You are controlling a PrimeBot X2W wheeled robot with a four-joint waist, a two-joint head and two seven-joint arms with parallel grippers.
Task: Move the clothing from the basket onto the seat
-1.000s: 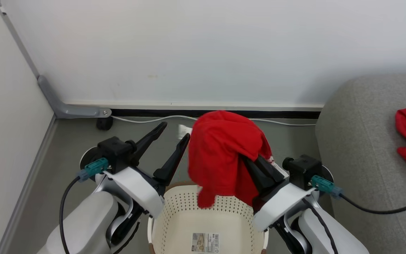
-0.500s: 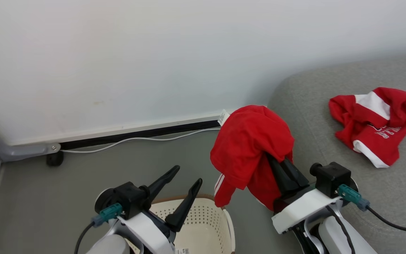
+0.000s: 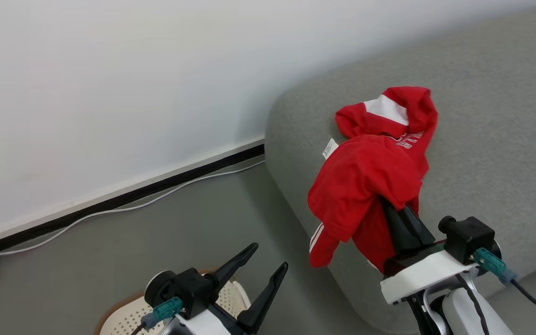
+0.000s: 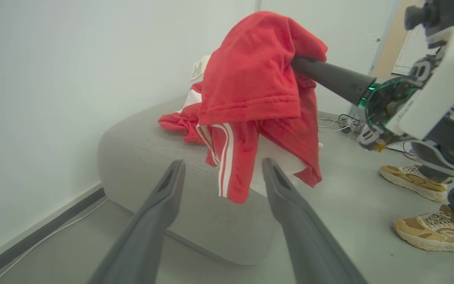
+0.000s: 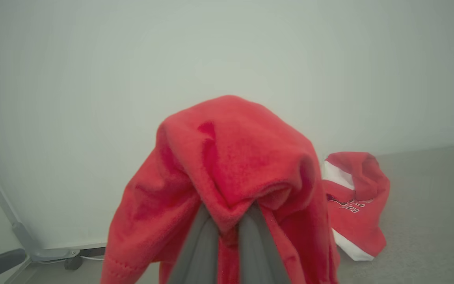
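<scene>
**Over the couch's rounded edge: red garment clamped in our right gripper**

At the near corner of the grey couch (image 3: 482,139), the red garment (image 3: 361,186) hangs draped like a hood over the tips of our right gripper (image 3: 396,216). The gripper's two dark fingers are pressed together on a fold of it. The garment's long axis runs downward. The bunched crown sits on top and a white tag (image 3: 329,148) sticks out at the upper left. The white-striped end (image 3: 318,239) points at the floor, dangling beside the couch's flank rather than over the cushion.

We judge that the coming move turns on this relation. The seat surface lies ahead of the fingers and to the right, so the cloth needs carrying further that way before the grip lets go. Otherwise the striped end may drag it off the edge.

Just beyond it on the seat lies the lettered garment (image 3: 389,111), crumpled and apart from the gripper. Our right arm is clearly the nearer one to the couch. Our left gripper (image 3: 270,256) hangs by the cream basket (image 3: 128,316), fingers spread wide and empty.
</scene>
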